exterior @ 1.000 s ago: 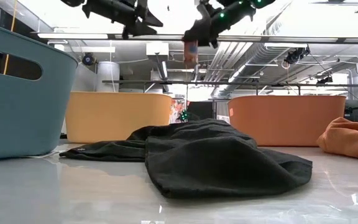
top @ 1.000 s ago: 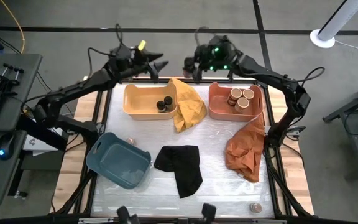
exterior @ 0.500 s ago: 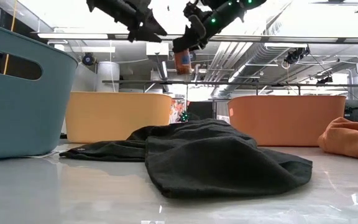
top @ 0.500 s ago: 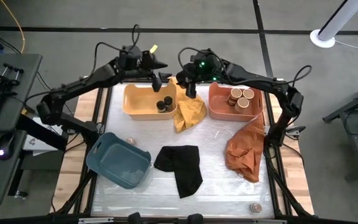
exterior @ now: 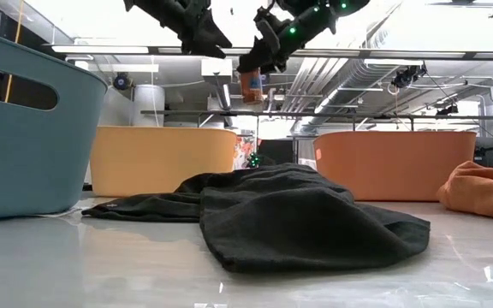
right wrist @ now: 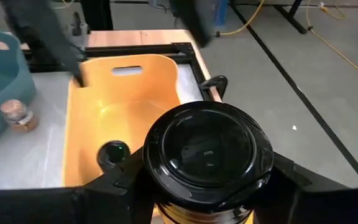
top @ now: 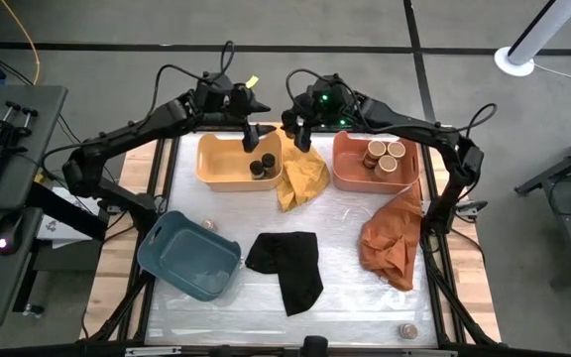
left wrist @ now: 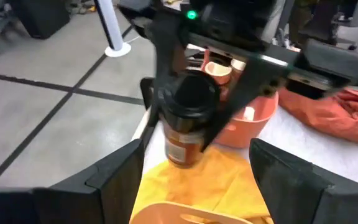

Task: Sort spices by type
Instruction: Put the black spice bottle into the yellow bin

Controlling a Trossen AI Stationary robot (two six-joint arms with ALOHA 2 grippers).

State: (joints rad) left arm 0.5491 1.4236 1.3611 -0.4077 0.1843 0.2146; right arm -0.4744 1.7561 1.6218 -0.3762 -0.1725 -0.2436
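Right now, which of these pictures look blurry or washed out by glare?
Left wrist view: the black-lidded jar and the claw gripping it are smeared. Low view: bright ceiling light washes out the top; glossy table shows reflections. High view: evenly lit.

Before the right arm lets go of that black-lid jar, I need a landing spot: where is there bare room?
The yellow tray has bare floor left of its two black-lid jars. Bare tabletop lies between the black cloth and the orange cloth. The coral tray is crowded on its right by wood-lid jars. The yellow cloth fills the gap between trays.
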